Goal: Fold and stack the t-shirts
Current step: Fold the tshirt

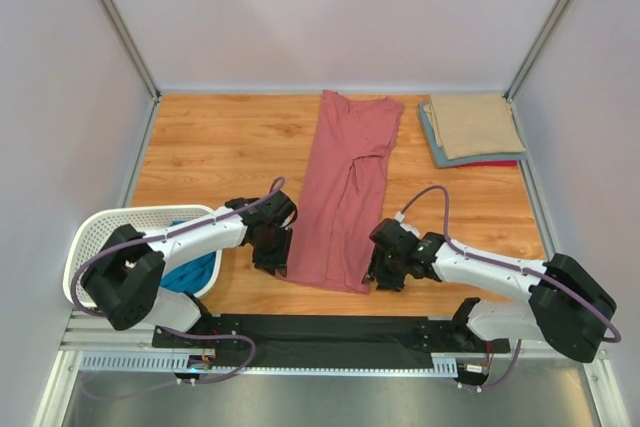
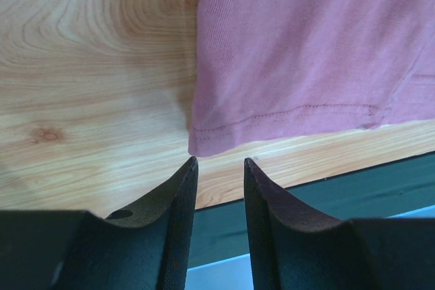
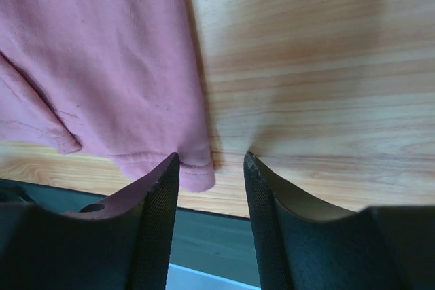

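Note:
A dusty rose-red t-shirt point(image 1: 345, 187) lies on the wooden table as a long strip folded lengthwise, running from the back to the near edge. My left gripper point(image 1: 271, 257) hovers at its near left corner. In the left wrist view that gripper point(image 2: 221, 162) is open and empty, the shirt's hem corner point(image 2: 198, 142) just ahead of the fingertips. My right gripper point(image 1: 384, 273) is at the near right corner. In the right wrist view it point(image 3: 211, 157) is open, and the shirt's corner point(image 3: 197, 173) lies between the tips, beside the left finger point(image 3: 160, 195).
Three folded shirts are stacked at the back right: tan point(image 1: 474, 124) on top, then grey-blue point(image 1: 432, 137), then red point(image 1: 500, 162). A white perforated basket point(image 1: 105, 232) at the near left holds a teal shirt point(image 1: 192, 273). A black strip point(image 1: 330, 332) borders the near table edge.

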`<state>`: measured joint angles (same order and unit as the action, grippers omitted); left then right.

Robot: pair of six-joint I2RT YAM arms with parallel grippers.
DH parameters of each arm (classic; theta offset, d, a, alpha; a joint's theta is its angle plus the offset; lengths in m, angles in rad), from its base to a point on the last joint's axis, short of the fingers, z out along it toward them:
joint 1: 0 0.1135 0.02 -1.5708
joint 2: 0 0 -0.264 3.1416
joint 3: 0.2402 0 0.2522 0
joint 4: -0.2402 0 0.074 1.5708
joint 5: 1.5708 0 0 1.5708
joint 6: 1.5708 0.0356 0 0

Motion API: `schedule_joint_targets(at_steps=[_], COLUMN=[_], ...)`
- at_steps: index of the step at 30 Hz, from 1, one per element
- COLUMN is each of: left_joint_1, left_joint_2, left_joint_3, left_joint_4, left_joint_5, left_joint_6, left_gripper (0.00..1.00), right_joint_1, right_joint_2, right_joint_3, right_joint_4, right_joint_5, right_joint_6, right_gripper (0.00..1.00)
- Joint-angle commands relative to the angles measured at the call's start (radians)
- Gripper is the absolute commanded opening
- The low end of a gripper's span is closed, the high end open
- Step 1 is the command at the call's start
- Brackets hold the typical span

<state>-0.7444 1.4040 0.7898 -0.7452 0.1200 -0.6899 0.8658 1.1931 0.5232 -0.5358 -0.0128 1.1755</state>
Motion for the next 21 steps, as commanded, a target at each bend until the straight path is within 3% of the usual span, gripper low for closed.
schedule_joint_targets(at_steps=[1, 5, 9, 12, 16, 21], left_joint_1=[0.005, 0.007, 0.005, 0.005, 0.005, 0.005], left_joint_2=[0.015, 0.042, 0.053, 0.05, 0.055, 0.064], left_joint_3=[0.003, -0.014, -0.024, -0.026, -0.026, -0.029], left_joint_4=[0.019, 0.041, 0.059, 0.066, 0.064, 0.066], left_joint_5=[-0.003, -0.003, 0.003, 0.01, 0.013, 0.033], left_joint_6=[0.018, 0.02, 0.026, 0.03, 0.033, 0.023], left_gripper=[0.41, 0.41, 0.38, 0.35, 0.09, 0.0], right_joint_1=[0.036, 0.05, 0.05, 0.05, 0.052, 0.05], right_joint_2=[0.057, 0.062, 0.02, -0.021, -0.087, -0.109], right_joint_3=[0.057, 0.031, -0.002, -0.002, -0.011, -0.055], right_joint_4=[-0.029, -0.052, -0.075, -0.125, -0.181, -0.168], right_joint_5=[0.063, 0.096, 0.122, 0.148, 0.174, 0.151], right_joint_6=[0.064, 0.085, 0.082, 0.067, 0.058, 0.055], right_gripper=[0.45, 0.35, 0.0, 0.0, 0.0, 0.04])
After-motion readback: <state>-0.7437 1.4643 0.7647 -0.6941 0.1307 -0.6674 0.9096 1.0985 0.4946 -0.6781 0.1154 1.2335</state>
